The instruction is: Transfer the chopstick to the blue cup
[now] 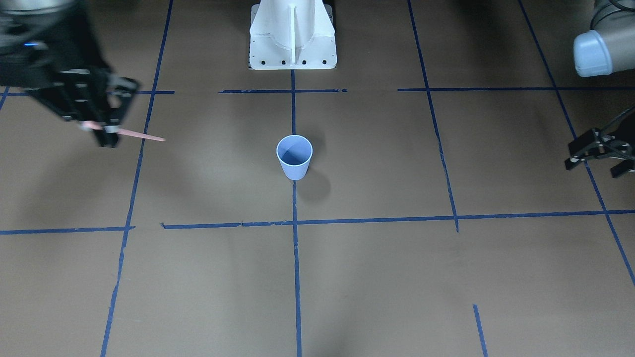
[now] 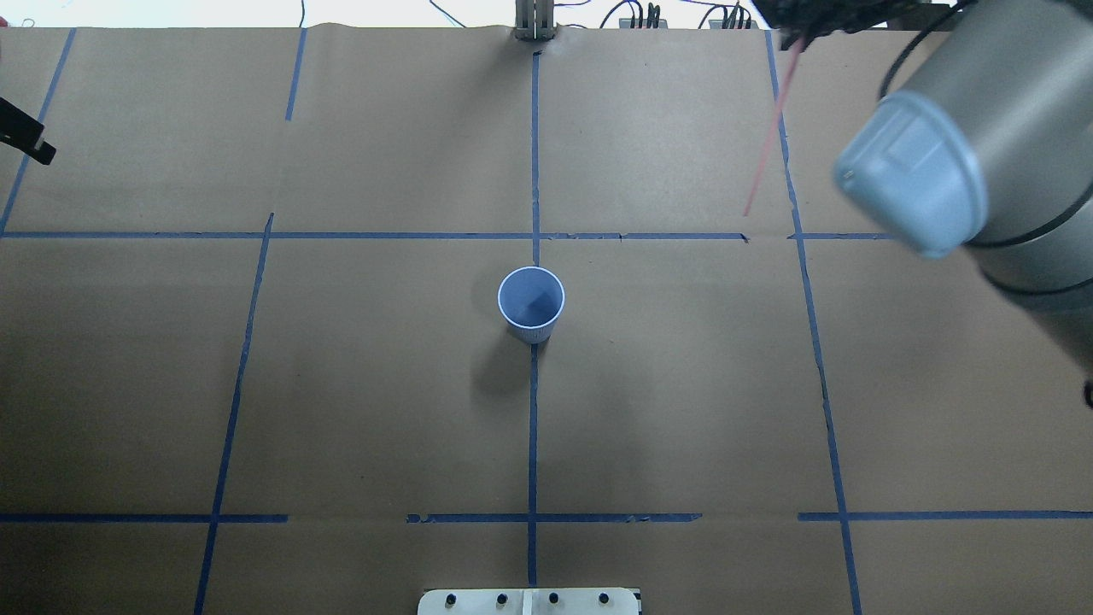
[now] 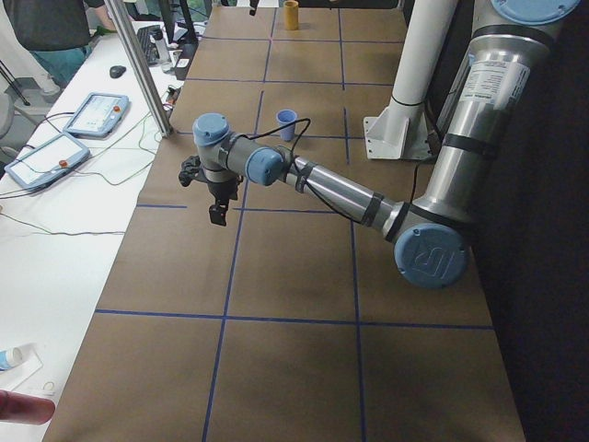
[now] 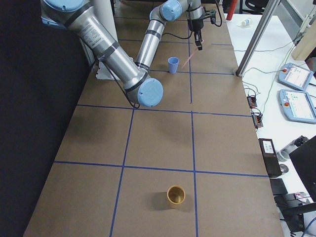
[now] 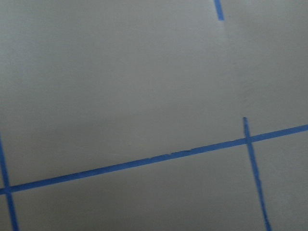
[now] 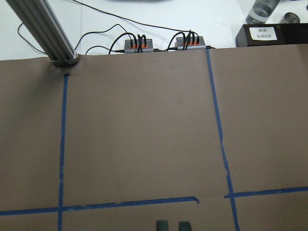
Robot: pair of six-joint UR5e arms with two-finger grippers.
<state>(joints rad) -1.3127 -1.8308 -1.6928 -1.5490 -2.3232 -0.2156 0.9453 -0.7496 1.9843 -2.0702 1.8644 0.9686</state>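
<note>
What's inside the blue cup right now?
Nothing that shows: from above, the blue cup is just blue inside, down to the bottom. The chopstick is not in it; the right gripper holds it off to one side. Nothing covers the opening.

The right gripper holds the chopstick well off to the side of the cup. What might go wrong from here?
1. The right gripper pinches the chopstick near one end, so its long free part may pivot or slip in transit.
2. The blue cup stands free, with nothing steadying it; a slanted chopstick striking its rim could tip it.
</note>
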